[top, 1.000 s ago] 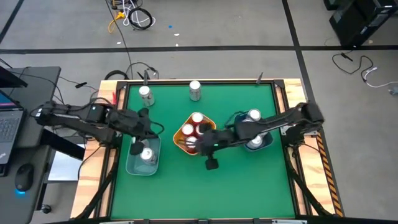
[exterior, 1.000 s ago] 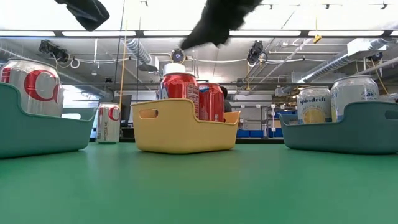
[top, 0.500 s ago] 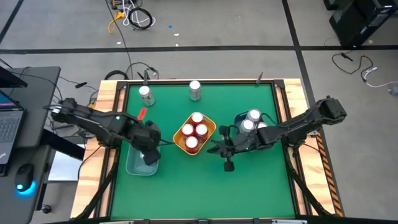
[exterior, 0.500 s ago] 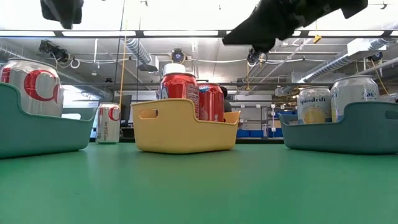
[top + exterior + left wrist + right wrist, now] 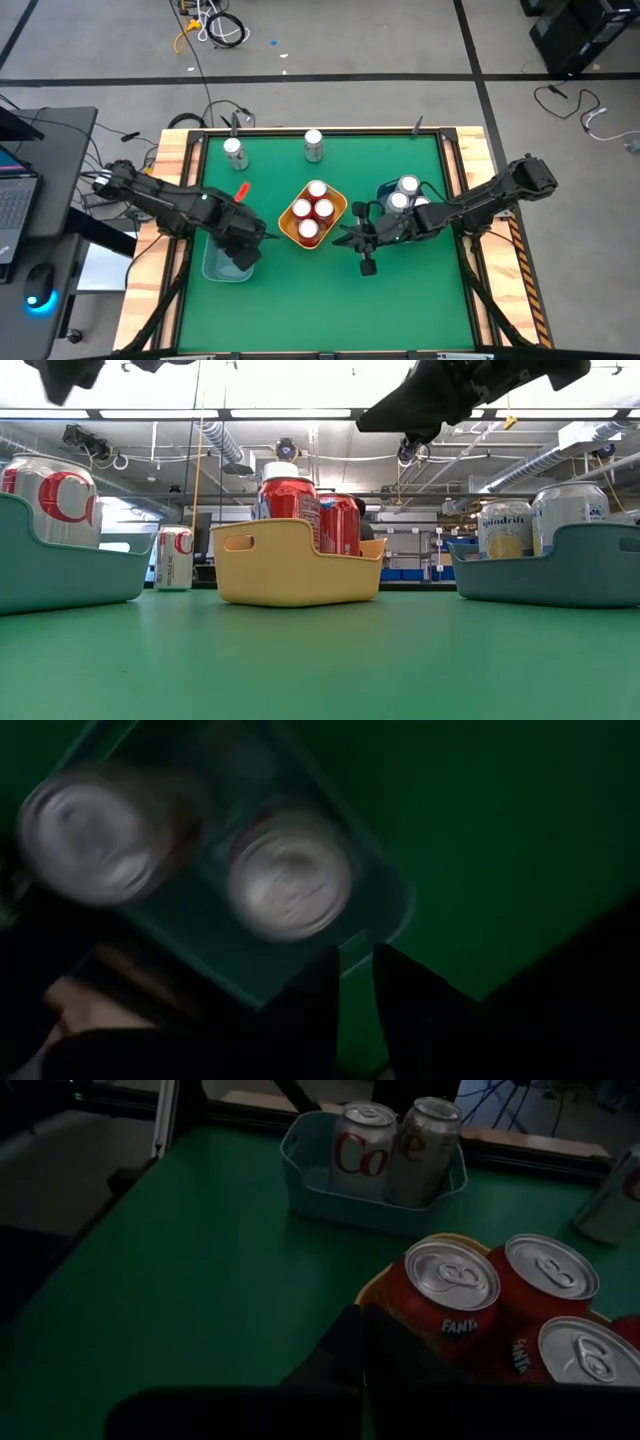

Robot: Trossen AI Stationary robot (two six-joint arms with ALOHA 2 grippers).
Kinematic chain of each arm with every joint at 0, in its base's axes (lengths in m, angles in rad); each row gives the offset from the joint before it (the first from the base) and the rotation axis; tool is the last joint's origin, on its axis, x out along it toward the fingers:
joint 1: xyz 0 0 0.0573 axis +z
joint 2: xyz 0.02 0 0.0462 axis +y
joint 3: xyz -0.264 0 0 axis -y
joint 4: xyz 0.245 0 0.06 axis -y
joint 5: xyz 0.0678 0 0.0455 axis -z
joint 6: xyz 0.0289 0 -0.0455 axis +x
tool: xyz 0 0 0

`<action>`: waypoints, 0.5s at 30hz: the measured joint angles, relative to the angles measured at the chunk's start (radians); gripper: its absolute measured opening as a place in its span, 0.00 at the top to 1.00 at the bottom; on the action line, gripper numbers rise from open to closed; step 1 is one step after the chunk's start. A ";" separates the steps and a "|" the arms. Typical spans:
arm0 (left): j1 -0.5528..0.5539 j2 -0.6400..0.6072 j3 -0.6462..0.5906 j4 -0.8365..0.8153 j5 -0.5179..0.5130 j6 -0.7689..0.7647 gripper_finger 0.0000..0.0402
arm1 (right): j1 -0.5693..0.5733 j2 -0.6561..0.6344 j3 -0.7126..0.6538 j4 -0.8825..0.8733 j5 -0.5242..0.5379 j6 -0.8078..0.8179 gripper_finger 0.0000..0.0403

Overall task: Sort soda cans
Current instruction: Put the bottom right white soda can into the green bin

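In the left wrist view, the translucent blue-grey bin point(image 5: 392, 898) holds two silver-topped cans point(image 5: 290, 885). My left gripper point(image 5: 357, 985) hangs slightly open above this left bin point(image 5: 215, 268) and touches nothing. The yellow bin point(image 5: 338, 200) at mid-table holds several red cans point(image 5: 450, 1285). My right gripper point(image 5: 347, 238) is shut in the air off the yellow bin's near right side, between it and the right bin point(image 5: 550, 570), which holds light cans point(image 5: 404, 192). Two silver cans point(image 5: 234, 152) point(image 5: 314, 145) stand upright on the green mat near the far edge.
The wooden table frame point(image 5: 455, 150) rims the green mat. A red piece on my left arm shows left of the yellow bin. Open mat stretches along the near edge point(image 5: 320, 310). A laptop and a mouse sit beyond the table's left side.
My left gripper swung from the far side of the left bin toward the near edge and now hovers over that bin. My right gripper drew back from over the yellow bin toward the table's right, then held still. The cans and bins stayed in place.
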 joint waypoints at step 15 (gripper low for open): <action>-0.035 -0.001 -0.059 0.010 -0.010 -0.066 0.40 | 0.000 0.000 0.000 0.016 -0.003 0.000 1.00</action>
